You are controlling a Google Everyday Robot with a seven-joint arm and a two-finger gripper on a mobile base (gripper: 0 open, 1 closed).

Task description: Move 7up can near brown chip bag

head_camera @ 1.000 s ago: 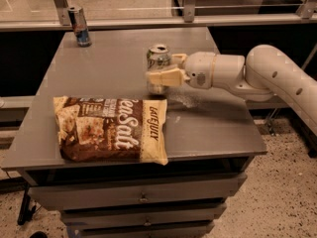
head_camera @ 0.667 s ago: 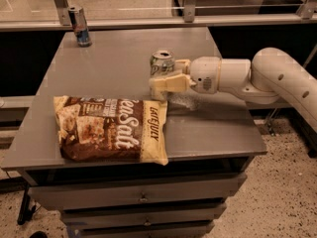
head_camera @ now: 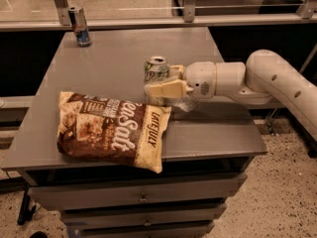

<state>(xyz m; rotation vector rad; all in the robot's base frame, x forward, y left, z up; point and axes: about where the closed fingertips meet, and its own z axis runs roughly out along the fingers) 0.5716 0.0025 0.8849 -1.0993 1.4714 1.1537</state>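
Observation:
The 7up can (head_camera: 156, 69), silvery-green with a silver top, is at the middle of the grey table (head_camera: 114, 53). My gripper (head_camera: 159, 82) reaches in from the right and is opening around the can; its cream near finger (head_camera: 166, 89) covers the can's lower part. The brown chip bag (head_camera: 106, 130) lies flat at the front left of the table, with "Sea Salt" lettering and cream ends. The can is just behind the bag's right end, a short gap away. I cannot tell whether the can rests on the table or hangs just above it.
A slim silver can (head_camera: 79, 26) with blue and red marks stands at the table's back left corner. My white arm (head_camera: 267, 81) stretches over the table's right edge. A rail and glass partition (head_camera: 148, 19) run behind the table. Drawers (head_camera: 143, 197) sit below the top.
My gripper has carried the 7up can toward the front of the table and slightly left, closer to the chip bag's right end. The bag has turned slightly; the slim can has not moved.

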